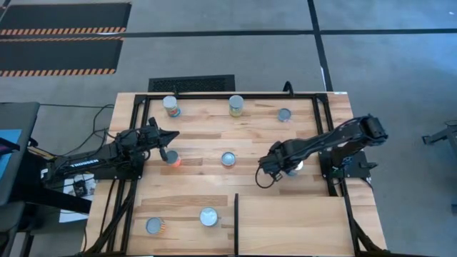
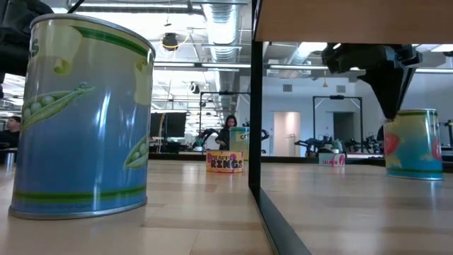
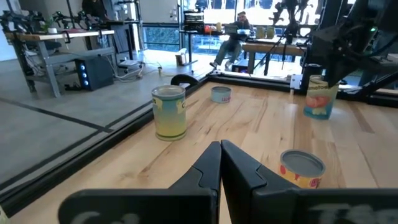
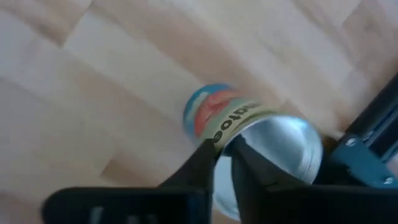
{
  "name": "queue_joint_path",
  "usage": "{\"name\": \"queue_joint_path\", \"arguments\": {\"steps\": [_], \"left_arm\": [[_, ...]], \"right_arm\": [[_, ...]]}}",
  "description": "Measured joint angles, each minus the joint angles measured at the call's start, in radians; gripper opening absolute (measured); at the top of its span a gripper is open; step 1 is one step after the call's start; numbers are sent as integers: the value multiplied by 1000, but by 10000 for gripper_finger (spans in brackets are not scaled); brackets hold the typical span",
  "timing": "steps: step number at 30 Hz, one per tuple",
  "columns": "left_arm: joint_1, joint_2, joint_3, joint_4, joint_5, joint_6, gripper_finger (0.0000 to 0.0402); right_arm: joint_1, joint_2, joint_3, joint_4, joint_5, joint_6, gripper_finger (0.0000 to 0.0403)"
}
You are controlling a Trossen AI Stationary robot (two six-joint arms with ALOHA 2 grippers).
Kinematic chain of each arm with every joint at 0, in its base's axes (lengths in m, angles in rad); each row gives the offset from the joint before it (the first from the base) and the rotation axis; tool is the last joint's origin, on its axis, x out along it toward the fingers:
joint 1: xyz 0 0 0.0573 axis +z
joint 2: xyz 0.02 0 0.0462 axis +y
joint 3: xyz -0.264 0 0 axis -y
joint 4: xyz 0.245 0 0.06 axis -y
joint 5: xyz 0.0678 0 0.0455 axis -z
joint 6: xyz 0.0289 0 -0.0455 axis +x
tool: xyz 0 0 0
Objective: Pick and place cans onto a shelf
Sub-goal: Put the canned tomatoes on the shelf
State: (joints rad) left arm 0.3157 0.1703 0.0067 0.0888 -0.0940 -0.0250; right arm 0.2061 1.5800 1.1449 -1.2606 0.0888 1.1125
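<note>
My right gripper [image 1: 277,169] is closed down to a narrow gap at the rim of a tomato-label can [image 4: 214,118] standing at the table's right; in the low view [image 2: 391,113] its fingers come down on the can [image 2: 413,145]. My left gripper [image 3: 221,152] is shut and empty at the table's left, beside a red-orange can [image 1: 173,158]. A low yellow tin [image 3: 301,168] stands ahead of it at mid-table [image 1: 228,158]. The pale shelf [image 1: 293,225] with its black divider [image 1: 236,214] is at the near right. My right gripper has the tomato can's top rim [image 4: 225,138] between its two fingers, one finger on the label side and one over the silver top. The fingers come from above, slanting down. The can stands upright with its base on the table [image 2: 413,176].
Three cans stand along the far edge [image 1: 171,106], [image 1: 236,106], [image 1: 284,114]. Two more stand at the near left [image 1: 208,216], [image 1: 155,226]; a pea-label one looms large in the low view [image 2: 81,117]. A black frame [image 1: 325,135] rims the table.
</note>
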Motion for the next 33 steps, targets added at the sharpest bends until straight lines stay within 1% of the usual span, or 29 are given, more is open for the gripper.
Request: {"name": "queue_joint_path", "arguments": {"steps": [2, 3, 5, 8, 13, 17, 20, 25, 33], "left_arm": [[0, 0, 0, 1, 0, -3, 0], [0, 0, 0, 1, 0, -4, 0], [0, 0, 0, 1, 0, -6, 0], [0, 0, 0, -1, 0, -6, 0], [0, 0, 0, -11, 0, -6, 0], [0, 0, 0, -20, 0, -5, 0], [0, 0, 0, -20, 0, -5, 0], [0, -1, 0, -18, 0, 1, 0], [0, 0, 0, -2, 0, 12, 0]], "right_arm": [[12, -17, 17, 4, -18, 6, 15], [18, -27, 32, 0, -22, 11, 9], [30, -47, 68, -22, -32, 26, 11], [46, -57, 148, -117, -30, 62, 9], [85, -35, 340, -311, -23, 110, 5], [126, -33, 479, -303, -9, 129, 4], [159, -13, 553, -313, 2, 144, 3], [219, 0, 613, -313, 39, 147, 3], [330, 0, 699, -310, 157, 139, 2]]}}
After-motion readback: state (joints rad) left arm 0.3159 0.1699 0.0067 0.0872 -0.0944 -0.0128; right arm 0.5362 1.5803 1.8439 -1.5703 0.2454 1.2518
